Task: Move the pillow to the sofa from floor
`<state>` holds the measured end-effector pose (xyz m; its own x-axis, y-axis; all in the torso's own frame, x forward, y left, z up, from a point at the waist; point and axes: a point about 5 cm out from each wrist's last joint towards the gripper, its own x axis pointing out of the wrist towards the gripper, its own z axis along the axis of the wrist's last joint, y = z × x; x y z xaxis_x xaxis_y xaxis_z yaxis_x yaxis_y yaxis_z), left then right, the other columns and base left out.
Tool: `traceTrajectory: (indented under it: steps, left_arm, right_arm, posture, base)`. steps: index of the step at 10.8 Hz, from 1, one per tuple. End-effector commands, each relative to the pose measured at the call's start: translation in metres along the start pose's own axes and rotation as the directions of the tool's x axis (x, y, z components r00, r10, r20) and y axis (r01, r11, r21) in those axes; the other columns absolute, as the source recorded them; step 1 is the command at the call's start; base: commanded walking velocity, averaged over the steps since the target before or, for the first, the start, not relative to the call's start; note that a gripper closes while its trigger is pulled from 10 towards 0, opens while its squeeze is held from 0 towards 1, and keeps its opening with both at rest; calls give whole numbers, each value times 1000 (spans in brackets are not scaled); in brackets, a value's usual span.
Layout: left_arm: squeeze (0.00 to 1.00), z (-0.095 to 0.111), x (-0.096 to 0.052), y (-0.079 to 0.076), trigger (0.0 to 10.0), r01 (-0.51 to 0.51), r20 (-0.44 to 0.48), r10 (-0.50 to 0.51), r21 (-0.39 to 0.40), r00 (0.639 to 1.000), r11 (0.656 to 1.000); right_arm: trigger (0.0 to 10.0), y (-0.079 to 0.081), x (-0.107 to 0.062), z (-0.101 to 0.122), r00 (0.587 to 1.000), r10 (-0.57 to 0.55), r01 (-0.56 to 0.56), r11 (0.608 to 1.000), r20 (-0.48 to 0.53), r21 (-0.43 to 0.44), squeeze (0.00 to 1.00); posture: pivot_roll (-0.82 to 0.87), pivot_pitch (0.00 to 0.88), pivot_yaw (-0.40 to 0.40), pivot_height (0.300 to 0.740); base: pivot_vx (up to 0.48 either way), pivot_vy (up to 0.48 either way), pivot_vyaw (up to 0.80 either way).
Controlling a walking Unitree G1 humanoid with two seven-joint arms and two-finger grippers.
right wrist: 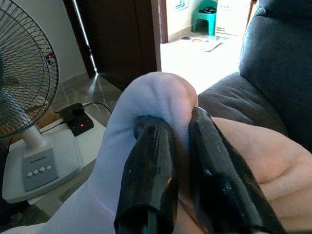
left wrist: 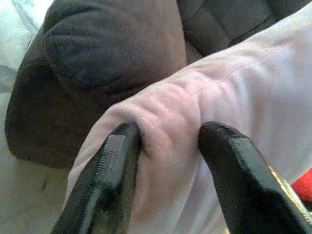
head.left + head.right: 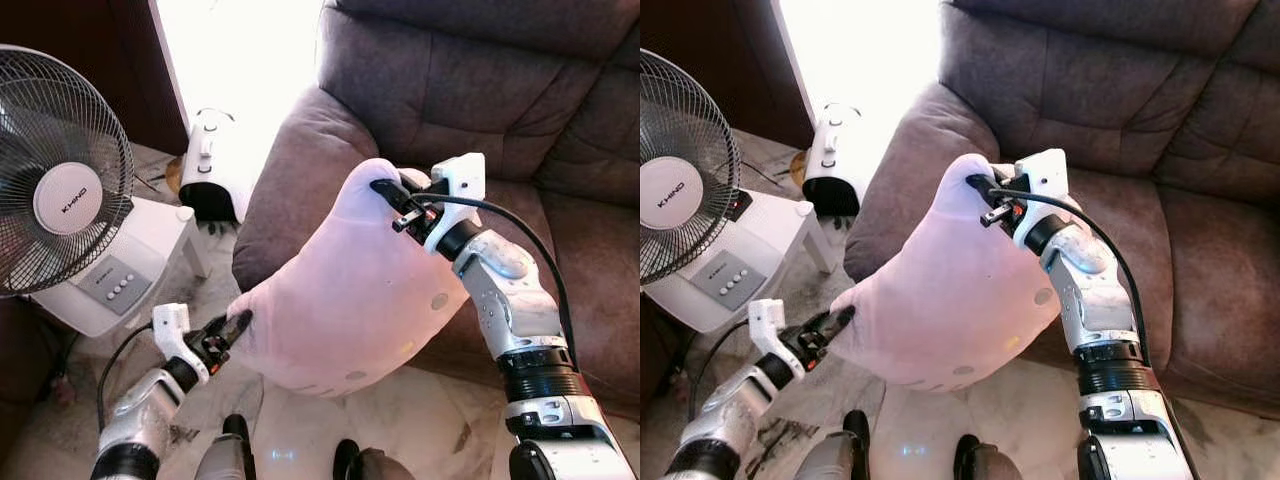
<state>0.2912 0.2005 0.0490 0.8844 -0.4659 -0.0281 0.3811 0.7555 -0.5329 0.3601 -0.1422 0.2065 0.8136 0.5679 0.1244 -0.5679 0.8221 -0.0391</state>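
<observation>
The pink pillow [image 3: 345, 300] hangs off the floor against the near edge of the brown sofa [image 3: 520, 110]. The left claw [image 3: 232, 330] pinches its near left corner; the right claw [image 3: 385, 192] pinches its far top corner.

The fan [image 3: 55, 190] is cut off at the frame's edge.
</observation>
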Motion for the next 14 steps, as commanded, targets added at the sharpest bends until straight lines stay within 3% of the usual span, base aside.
traceTrajectory:
  steps: [1, 4, 5, 6, 7, 8, 9, 14]
  left_arm:
    - [0, -3, -1, -5, 0, 35, -5, -36, -16, 999, 999]
    - [0, 1, -5, -13, 0, 73, -12, -73, -1, 997, 997]
    - [0, -1, -7, -9, 0, 29, -43, -27, 43, 999, 999]
    - [0, -2, -8, 1, 8510, -82, -75, 93, 140, 993, 987]
    - [0, 3, -9, 16, 10000, -251, -50, 270, 237, 962, 939]
    - [0, 7, -8, 19, 10000, -295, -11, 305, 226, 952, 928]
    - [1000, 7, -4, 17, 10000, -273, -1, 277, 175, 961, 946]
    - [1000, 14, 4, 18, 10000, -226, 52, 221, 109, 974, 968]
  right_arm:
    - [10000, 0, 4, 14, 998, 5, -4, 1000, 64, -16, 0]
    - [10000, 2, 5, 11, 998, 0, 0, 1000, 63, -6, 0]
    - [10000, 2, 5, 11, 998, 0, 0, 1000, 64, -4, 0]
    - [10000, 2, 4, 11, 998, 0, 0, 1000, 63, -4, 0]
    - [10000, 2, 3, 10, 998, 1, -1, 1000, 61, -4, 0]
    - [10000, 3, 3, 10, 998, 1, -1, 1000, 61, -3, 0]
    - [10000, 3, 3, 10, 998, 3, -3, 1000, 61, -2, 0]
    - [10000, 0, -4, 9, 999, 3, -2, 1000, 40, -10, 0]
  posture:
    - [30, 280, -113, 740]
    - [40, 281, -109, 740]
    - [41, 282, -109, 740]
    - [41, 284, -109, 740]
    - [44, 288, -110, 740]
    - [39, 291, -113, 740]
    - [33, 295, -116, 740]
    - [0, 313, -132, 740]
  base:
    - [0, 0, 0]
    - [0, 0, 0]
    - [0, 0, 0]
    - [0, 0, 0]
    - [0, 0, 0]
    - [0, 0, 0]
    - [0, 0, 0]
    - [0, 0, 0]
